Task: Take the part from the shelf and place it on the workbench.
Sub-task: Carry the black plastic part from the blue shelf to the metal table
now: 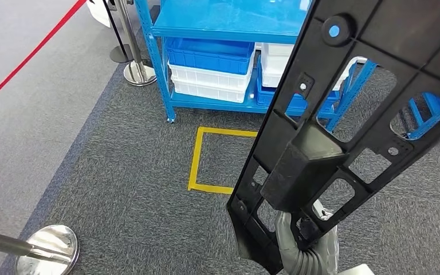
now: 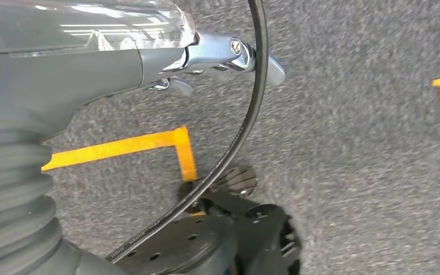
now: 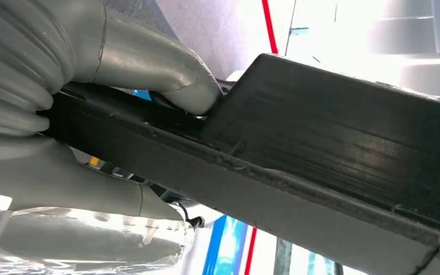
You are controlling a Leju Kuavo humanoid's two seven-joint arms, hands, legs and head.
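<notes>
The grey carpet floor (image 1: pixel 120 189) takes up most of my head view, with a yellow tape square (image 1: pixel 197 160) marked on it in front of the blue shelf (image 1: pixel 217 26). The shelf's lower level carries blue and white bins (image 1: pixel 209 69). A red barrier rope (image 1: pixel 28 57) and chrome stanchion bases (image 1: pixel 48 246) edge the area. I see the shelf's flat upper level to set anything on from here.

The part (image 1: pixel 344 109) is off the shelf and up in the air: a long black plastic frame with cut-out windows, crossing my view from lower centre to the upper right corner. I judge it stiff and fairly light, but long enough to swing and lever against the grip, so a hold near the thick boxy block at its middle suits it better than an end.

My right hand (image 3: pixel 120 86) is clamped on it just beside that block, thumb pressing one face and the fingers wrapped under the other; most of the frame reaches up and away beyond the hand.

My left hand (image 2: pixel 229 57) hangs over the carpet holding nothing, its fingers looking loosely extended.
</notes>
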